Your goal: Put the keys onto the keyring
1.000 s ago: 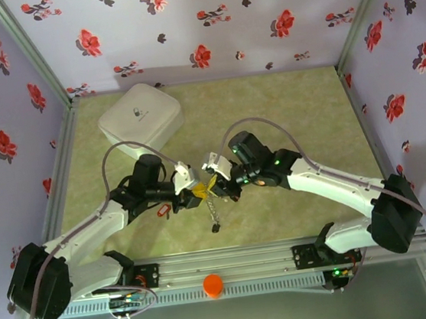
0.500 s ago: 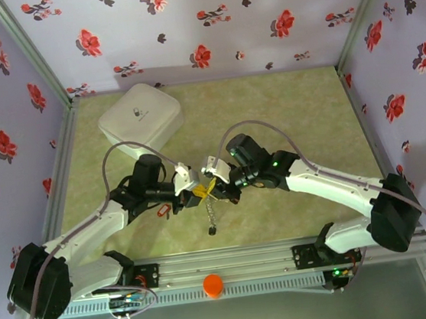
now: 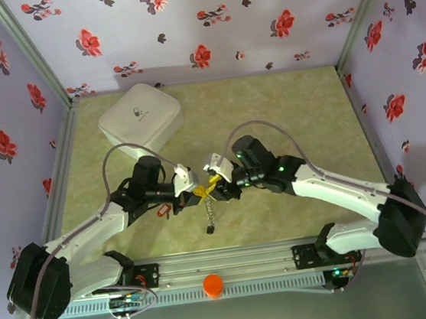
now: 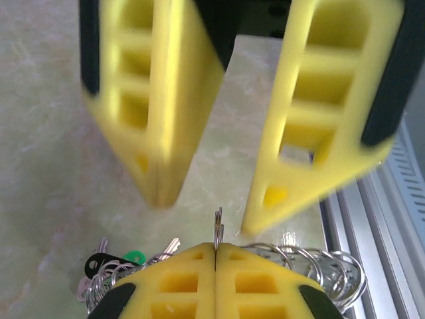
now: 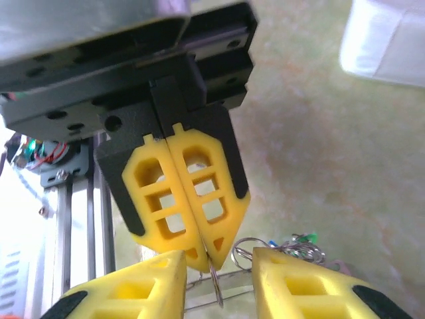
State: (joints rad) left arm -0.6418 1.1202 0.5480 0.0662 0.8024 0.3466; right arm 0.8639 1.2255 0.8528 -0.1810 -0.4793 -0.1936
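Left wrist view: left jaws clamp the keyring [image 4: 217, 230], right jaws apart around it; keys [image 4: 133, 256] below, threading seemingly unfinished.

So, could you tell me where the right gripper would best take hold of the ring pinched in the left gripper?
Probably the short arc of ring poking out past the shut tips of the left gripper. It stands edge-on, in line with their seam, so the open right gripper should come straight on from opposite, one finger on each flat side, closing just beyond those tips.
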